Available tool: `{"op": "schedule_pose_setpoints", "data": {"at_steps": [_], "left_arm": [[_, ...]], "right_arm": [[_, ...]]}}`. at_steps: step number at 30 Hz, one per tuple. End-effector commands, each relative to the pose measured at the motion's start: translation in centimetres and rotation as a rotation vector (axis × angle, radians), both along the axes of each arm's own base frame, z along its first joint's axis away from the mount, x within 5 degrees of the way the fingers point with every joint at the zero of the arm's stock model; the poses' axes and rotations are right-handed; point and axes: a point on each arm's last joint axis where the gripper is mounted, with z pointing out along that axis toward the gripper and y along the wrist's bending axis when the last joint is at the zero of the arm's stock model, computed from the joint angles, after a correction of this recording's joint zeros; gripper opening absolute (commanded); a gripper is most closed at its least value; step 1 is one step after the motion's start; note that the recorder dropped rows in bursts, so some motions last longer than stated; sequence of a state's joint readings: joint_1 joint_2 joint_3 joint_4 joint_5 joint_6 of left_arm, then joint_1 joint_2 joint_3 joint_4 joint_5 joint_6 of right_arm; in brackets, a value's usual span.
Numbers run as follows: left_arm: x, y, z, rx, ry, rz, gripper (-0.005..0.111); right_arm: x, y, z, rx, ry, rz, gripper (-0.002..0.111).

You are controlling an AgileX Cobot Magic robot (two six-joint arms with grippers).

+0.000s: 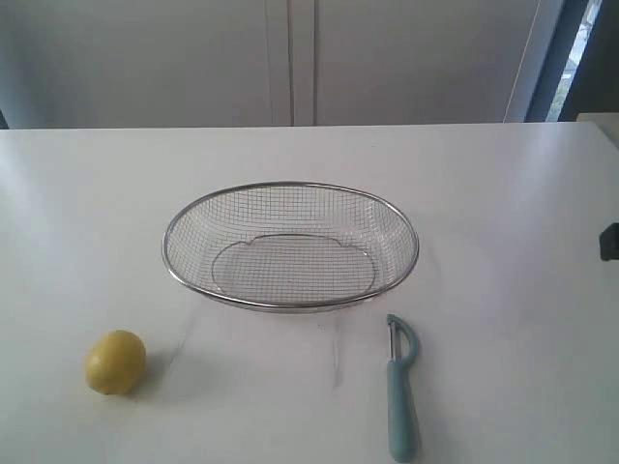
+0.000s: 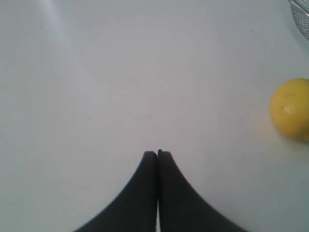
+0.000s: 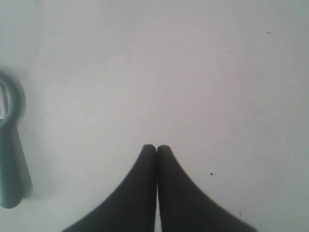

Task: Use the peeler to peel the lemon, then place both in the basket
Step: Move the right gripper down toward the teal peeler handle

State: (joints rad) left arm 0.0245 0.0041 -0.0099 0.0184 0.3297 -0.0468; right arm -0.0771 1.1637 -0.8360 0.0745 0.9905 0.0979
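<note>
A smooth, matte white surface (image 1: 503, 242) carries three things. At its centre sits the basket (image 1: 166, 246), a wide, shallow oval of fine silver wire mesh with a thick, shiny metal rim and a flat bottom outlined by a thinner wire; nothing lies inside it.

The lemon (image 1: 115, 362) rests on the surface at about 8 o'clock from the basket, well apart from it. It is small, round and slightly knobbly, with dull yellow, faintly dimpled skin.

The peeler (image 1: 400, 387) lies flat at about 5 o'clock from the basket, just clear of the rim. Its long, slim handle of pale teal plastic points to 6 o'clock, and its curved, looped head with a narrow metal blade points to 12 o'clock.

The left gripper (image 2: 157, 152) has two black, smooth, tapering fingers pressed together tip to tip, with nothing between them. It hangs over bare surface, with the lemon near but apart from it and a corner of the mesh farther off.

The right gripper (image 3: 156, 147) is likewise closed flat and holds nothing. It is over bare surface, with the peeler's teal head and handle off to one side, not touching.
</note>
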Motion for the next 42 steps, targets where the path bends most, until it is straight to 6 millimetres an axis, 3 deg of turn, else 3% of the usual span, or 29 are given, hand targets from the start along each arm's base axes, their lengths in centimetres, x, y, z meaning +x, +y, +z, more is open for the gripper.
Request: {"op": "schedule_pose_setpoints", "data": {"at_steps": [1,13,42], "left_arm": [[0.0,0.0,-0.3,0.001,0.011,0.004,0.000],[0.0,0.0,-0.3,0.001,0.011,0.004,0.000],[0.0,0.0,-0.3,0.001,0.011,0.004,0.000]], "right_arm": [[0.4,0.5,-0.6,0.048,0.034,0.036,0.000],[1.4,1.4,-1.9,0.129,0.092,0.066,0.000],[2.9,11.1,-5.6,0.143,0.131,0.264,0.000]]}}
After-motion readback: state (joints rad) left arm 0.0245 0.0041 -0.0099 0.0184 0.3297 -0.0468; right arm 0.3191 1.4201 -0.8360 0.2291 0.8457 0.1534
